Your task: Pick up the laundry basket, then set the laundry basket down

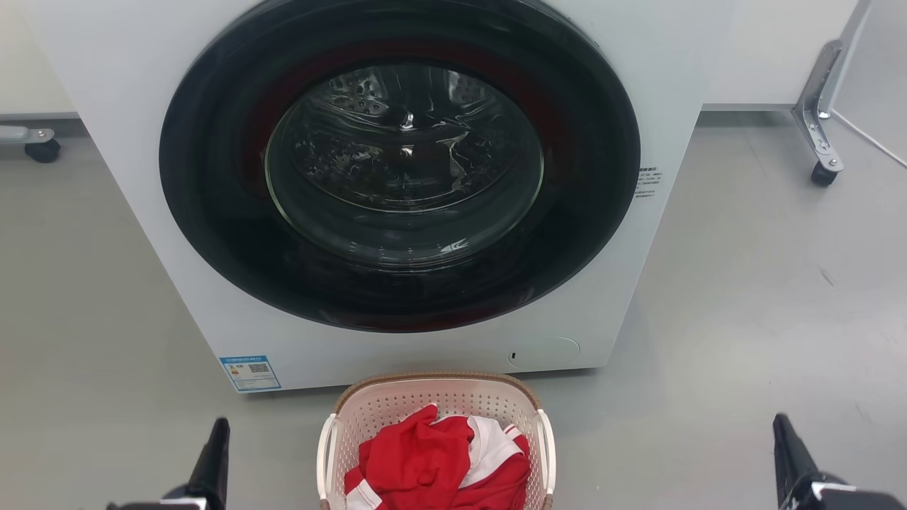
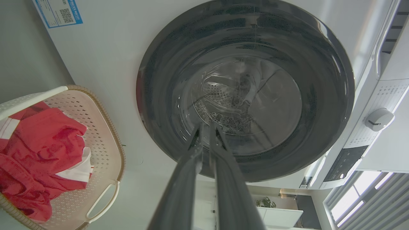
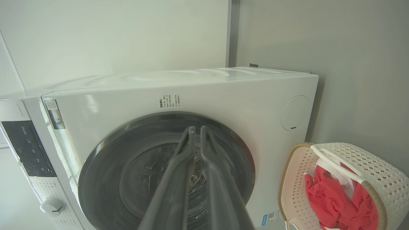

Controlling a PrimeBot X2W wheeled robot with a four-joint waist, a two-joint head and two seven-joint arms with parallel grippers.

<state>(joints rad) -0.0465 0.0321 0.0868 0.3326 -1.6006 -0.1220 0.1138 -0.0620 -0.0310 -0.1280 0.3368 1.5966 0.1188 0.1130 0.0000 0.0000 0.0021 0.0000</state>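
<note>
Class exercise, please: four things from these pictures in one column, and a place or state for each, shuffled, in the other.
1 basket
2 washer door
3 sticker
4 red cloth

A shut
B in the basket
C on the floor before the washer
D low on the washer's front

Pairs: 1-C, 2-A, 3-D, 4-B

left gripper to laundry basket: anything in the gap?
Nothing in the gap. In the head view, only bare grey floor lies between the left gripper and the laundry basket.
</note>
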